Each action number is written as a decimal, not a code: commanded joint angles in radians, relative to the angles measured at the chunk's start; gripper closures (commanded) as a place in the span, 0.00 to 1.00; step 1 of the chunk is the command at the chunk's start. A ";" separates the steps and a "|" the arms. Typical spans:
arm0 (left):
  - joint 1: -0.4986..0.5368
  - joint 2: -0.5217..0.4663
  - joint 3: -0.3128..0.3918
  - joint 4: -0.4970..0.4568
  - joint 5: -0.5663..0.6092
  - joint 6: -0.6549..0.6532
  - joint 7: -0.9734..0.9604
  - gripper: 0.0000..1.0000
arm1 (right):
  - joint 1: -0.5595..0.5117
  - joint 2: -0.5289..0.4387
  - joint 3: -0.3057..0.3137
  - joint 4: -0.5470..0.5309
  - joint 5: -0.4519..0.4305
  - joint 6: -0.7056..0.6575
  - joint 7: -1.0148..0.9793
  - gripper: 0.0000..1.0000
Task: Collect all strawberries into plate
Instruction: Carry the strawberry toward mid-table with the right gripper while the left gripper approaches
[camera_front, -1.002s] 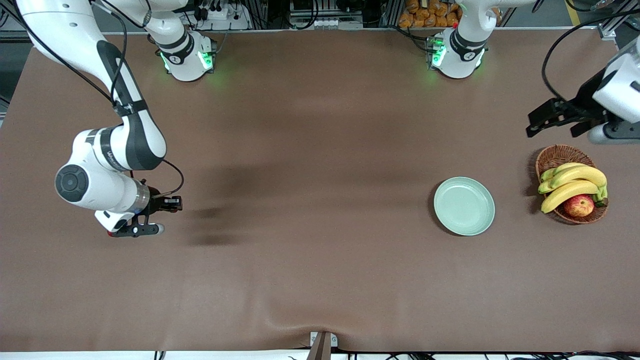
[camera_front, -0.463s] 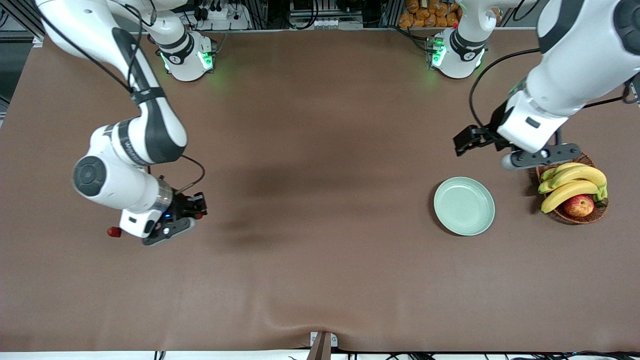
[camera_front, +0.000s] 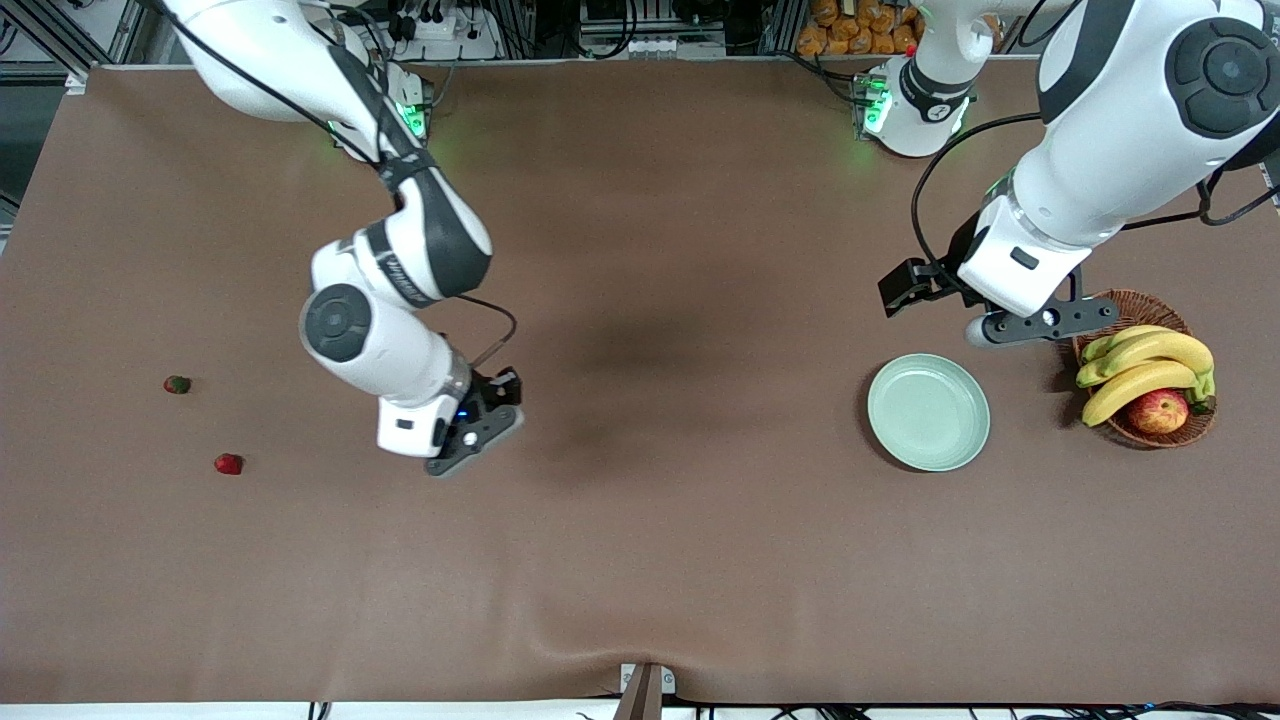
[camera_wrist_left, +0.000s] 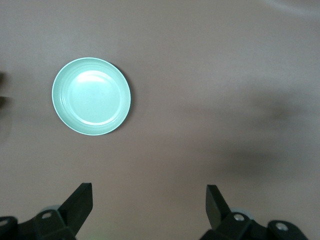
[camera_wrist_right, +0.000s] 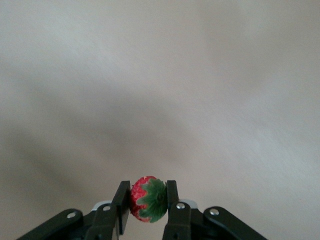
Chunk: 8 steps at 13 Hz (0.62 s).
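A: Where is the right claw (camera_wrist_right: 145, 205)?

B: Up over bare brown bench (camera_front: 640, 560), about a third of the way along from the right arm's end. Its fingers (camera_wrist_right: 121, 202) pinch a berry (camera_wrist_right: 148, 199), red with a green cap, held between the two pads.

A: And the other berries?

B: Two lie on the bench near the edge at the right arm's end. The dark berry (camera_front: 177, 384) is a greenish one, closer to that edge. The red berry (camera_front: 229, 464) is just beside it, nearer the front camera. They are apart, not touching.

A: The plate (camera_front: 929, 412)?

B: Pale mint green, flat on the bench toward the left arm's end, with nothing in it. The left wrist view shows it too (camera_wrist_left: 91, 96), bare inside.

A: The left claw (camera_wrist_left: 150, 207)?

B: It hangs over the bench just beside the plate, on the side toward the arms' bases. Its fingers (camera_wrist_left: 80, 202) are spread wide with nothing between them.

A: Anything else there?

B: A wicker basket (camera_front: 1110, 312) close to the edge at the left arm's end, beside the plate but not touching it. It holds bananas (camera_front: 1145, 365) and an apple (camera_front: 1157, 411).
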 joint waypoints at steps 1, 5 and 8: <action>-0.003 -0.008 -0.003 -0.016 0.020 0.005 -0.015 0.00 | 0.082 0.097 -0.010 0.055 0.045 0.134 -0.012 1.00; -0.001 -0.017 -0.003 -0.024 0.020 -0.003 -0.017 0.00 | 0.208 0.169 -0.011 0.063 0.071 0.271 0.047 1.00; -0.001 -0.019 -0.003 -0.030 0.020 -0.003 -0.017 0.00 | 0.314 0.212 -0.011 0.063 0.071 0.382 0.158 1.00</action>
